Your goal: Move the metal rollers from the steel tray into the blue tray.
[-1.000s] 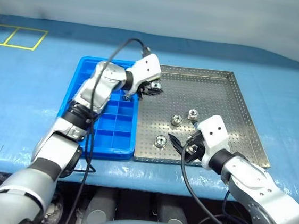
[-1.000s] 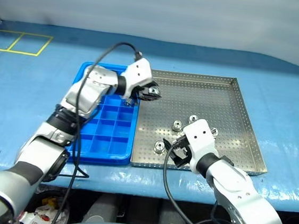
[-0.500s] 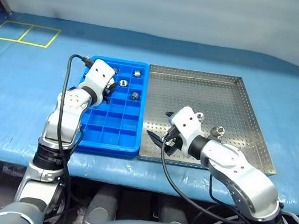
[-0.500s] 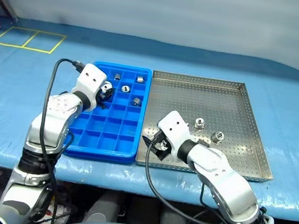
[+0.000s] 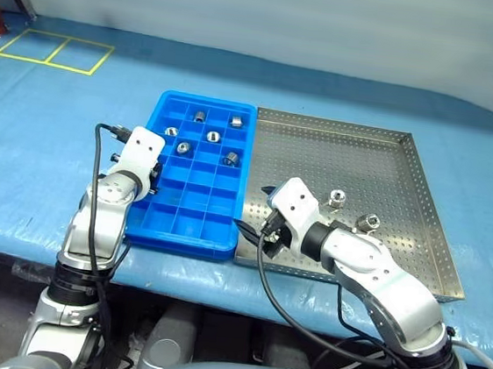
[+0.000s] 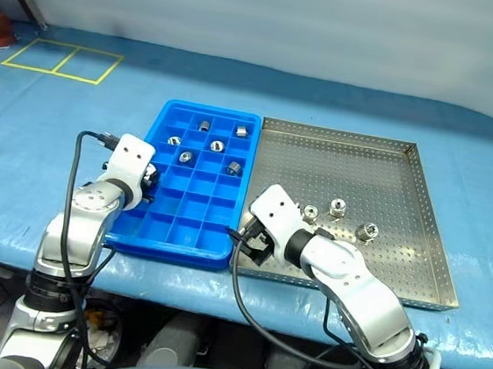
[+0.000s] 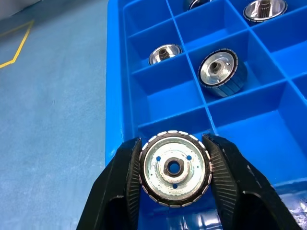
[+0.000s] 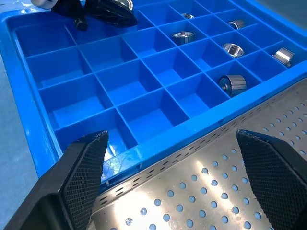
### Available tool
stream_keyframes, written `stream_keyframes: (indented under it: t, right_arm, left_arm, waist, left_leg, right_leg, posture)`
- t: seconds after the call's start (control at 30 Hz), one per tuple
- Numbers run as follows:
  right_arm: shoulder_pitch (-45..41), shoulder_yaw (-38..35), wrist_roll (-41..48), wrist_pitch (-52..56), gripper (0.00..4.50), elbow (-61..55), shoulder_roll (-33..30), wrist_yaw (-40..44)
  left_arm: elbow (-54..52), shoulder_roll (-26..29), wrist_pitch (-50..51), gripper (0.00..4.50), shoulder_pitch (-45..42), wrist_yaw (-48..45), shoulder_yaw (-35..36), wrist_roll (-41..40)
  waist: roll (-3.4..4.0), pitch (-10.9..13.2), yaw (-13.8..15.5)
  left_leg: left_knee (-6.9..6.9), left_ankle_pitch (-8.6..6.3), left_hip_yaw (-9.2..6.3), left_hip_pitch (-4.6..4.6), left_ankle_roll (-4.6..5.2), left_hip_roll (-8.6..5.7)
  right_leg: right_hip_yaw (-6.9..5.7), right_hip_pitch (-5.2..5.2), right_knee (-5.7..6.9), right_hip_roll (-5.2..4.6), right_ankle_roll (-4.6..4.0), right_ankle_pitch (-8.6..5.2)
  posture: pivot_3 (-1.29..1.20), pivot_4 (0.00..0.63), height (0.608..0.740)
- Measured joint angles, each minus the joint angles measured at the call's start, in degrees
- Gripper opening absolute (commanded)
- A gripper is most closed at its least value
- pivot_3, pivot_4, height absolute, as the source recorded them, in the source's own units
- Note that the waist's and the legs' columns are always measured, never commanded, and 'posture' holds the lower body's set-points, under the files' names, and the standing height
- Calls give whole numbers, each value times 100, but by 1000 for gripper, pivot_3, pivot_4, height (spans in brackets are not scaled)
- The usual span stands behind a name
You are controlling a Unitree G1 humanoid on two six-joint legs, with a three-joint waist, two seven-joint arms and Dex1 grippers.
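step: placing | left gripper (image 7: 173,191) clamped on a shiny silver metal roller (image 7: 174,168) over the bright blue compartmented plastic tray (image 5: 146,236) left edge | right gripper (image 8: 172,177) apart, empty, at the perforated steel tray (image 5: 415,255) left rim | next: lower into an empty cell, release | three rollers remain mid-tray (image 5: 337,197)

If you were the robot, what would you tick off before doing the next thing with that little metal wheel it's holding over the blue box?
1. Left tool shut on a roller: ok, a finger on each side of its rim.
2. Roller over the blue tray, at its left edge: ok.
3. Compartment directly under the roller free: cannot tell, the roller hides it.
4. Nearby compartments free: ok, several are empty.
5. Right tool open and empty: ok, at the seam between blue tray and steel tray.
6. Rollers left on the steel tray: not ok, some remain.
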Motion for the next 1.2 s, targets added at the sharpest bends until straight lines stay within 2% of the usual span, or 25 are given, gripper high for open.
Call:
stream_keyframes:
  t: [0.07,0.1,0.3,0.33,0.47,0.7,0.9,1.2]
  right_arm:
    - [19,-1,-21,0,4500,0,42,-1]
    - [33,-2,-30,0,4500,0,54,-2]
    - [130,-22,-92,6,4500,-12,69,-21]
    - [156,-36,-96,12,4500,-28,71,-36]
    - [370,-208,-90,63,4500,-239,62,-77]
    - [1284,-998,-71,446,4500,-947,-242,-189]
    - [2265,-1555,-92,746,4500,-1520,-234,-445]
    - [2864,-1739,-64,576,4500,-1666,-56,-954]
  left_arm:
    - [34,-6,-12,1681,-1,18,1,-5]
    - [62,-14,-23,2420,-1,20,3,-15]
    - [119,-118,-301,4339,-204,-18,4,-247]
    - [116,-119,-341,4461,-283,-63,3,-320]
    - [-7,-113,-530,4461,-609,-480,-21,-749]
    - [132,202,-937,4461,-1398,-1979,-864,-1585]
    - [1039,341,-1469,4461,-1956,-3100,-1971,-1720]
    - [1969,407,-2273,4461,-2392,-4413,-3045,-1621]
  waist:
    - [0,0,-1]
    - [0,0,-1]
    - [0,0,-1]
    - [-1,0,0]
    - [0,0,-9]
    - [0,0,-63]
    - [1,-1,-257]
    - [2,-1,-560]
  left_leg:
    - [-6,0,0,-1,0,0]
    - [-8,0,0,-2,0,0]
    - [-7,1,-1,-4,-2,1]
    - [-7,0,-2,-5,-2,1]
    - [-8,0,-3,-15,-1,-1]
    - [-7,-1,-6,-25,1,-5]
    - [-6,-1,-2,-25,2,-4]
    - [-3,-1,2,-22,2,2]
  right_leg:
    - [0,-2,-1,0,-3,-1]
    - [-1,-4,-1,0,-5,-2]
    - [-6,-4,0,-2,-9,-3]
    - [-6,-5,-1,-3,-9,-3]
    - [-9,-11,-8,-5,-10,-3]
    - [-15,-12,-21,-7,-9,-3]
    - [-12,-13,-21,-4,-8,-4]
    - [-8,-16,-13,-2,-7,-4]
  posture:
    - [242,150,740]
    - [242,150,740]
    - [229,150,740]
    - [229,150,740]
    - [185,150,740]
    - [111,150,740]
    - [9,150,740]
    - [-53,150,740]
